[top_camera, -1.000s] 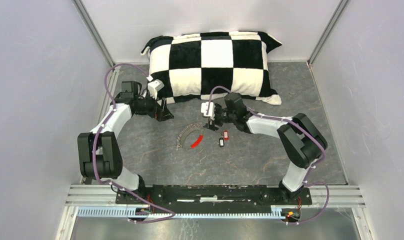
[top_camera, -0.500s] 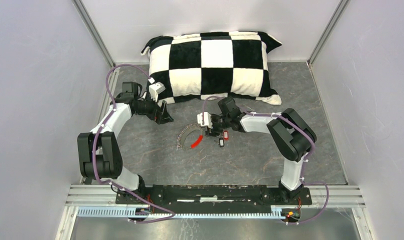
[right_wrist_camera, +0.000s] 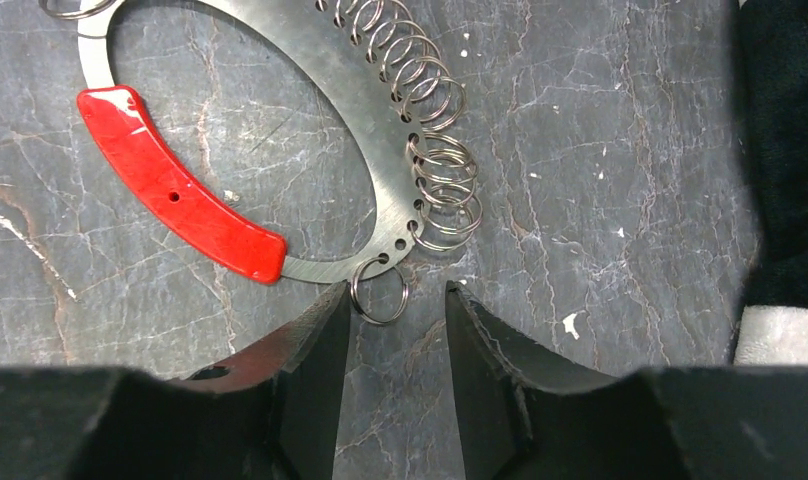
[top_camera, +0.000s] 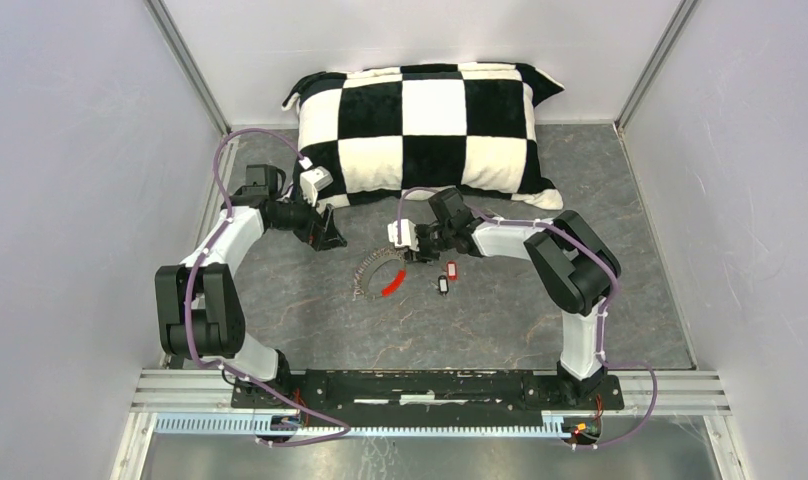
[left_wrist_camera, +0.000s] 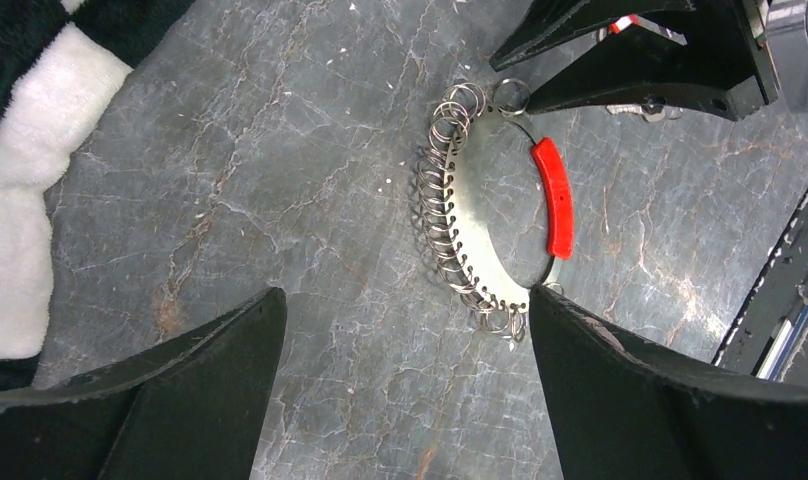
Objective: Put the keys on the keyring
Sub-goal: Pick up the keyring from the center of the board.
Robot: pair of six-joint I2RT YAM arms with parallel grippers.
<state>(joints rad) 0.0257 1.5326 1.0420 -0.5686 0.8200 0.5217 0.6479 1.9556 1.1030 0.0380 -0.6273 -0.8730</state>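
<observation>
on the grey table [top_camera: 500, 320], both keys [top_camera: 451, 268] lay loose near the keyring [top_camera: 380, 272], neither threaded; the right gripper [right_wrist_camera: 398, 300] straddled one end of it, unclenched, and the left gripper [left_wrist_camera: 408, 298] gaped wide.

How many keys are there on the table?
2. The red key lies right of the keyring; the black-and-white key lies close beside the red one. No other key shows.

Bright, even lighting, soft faint shadows, sharp wrist close-ups.

Silvery keyring [right_wrist_camera: 368, 120] with red section, black-and-white checkered pillow [top_camera: 430, 125], grey marbled table [top_camera: 310, 310]
</observation>
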